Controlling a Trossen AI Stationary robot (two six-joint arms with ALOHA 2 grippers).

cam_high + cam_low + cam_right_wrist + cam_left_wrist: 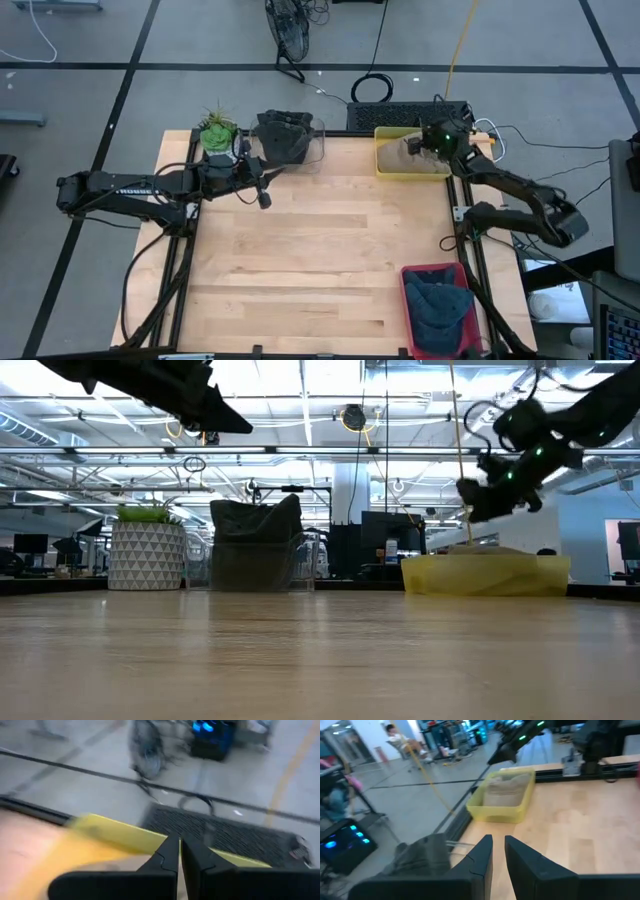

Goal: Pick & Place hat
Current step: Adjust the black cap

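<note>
While right gripper [418, 142] hangs closed over yellow bin [385, 163] — empty-jawed — left gripper [264, 198], fingers slightly apart, holds nothing near clear bin [318, 150].

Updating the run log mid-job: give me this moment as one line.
left gripper: empty, beside clear bin of dark hat | right gripper: shut, empty, over yellow bin | red bin with blue hat: untouched

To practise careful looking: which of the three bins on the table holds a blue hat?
The red bin at the table's near right corner; the clear and yellow bins hold other colours.
</note>
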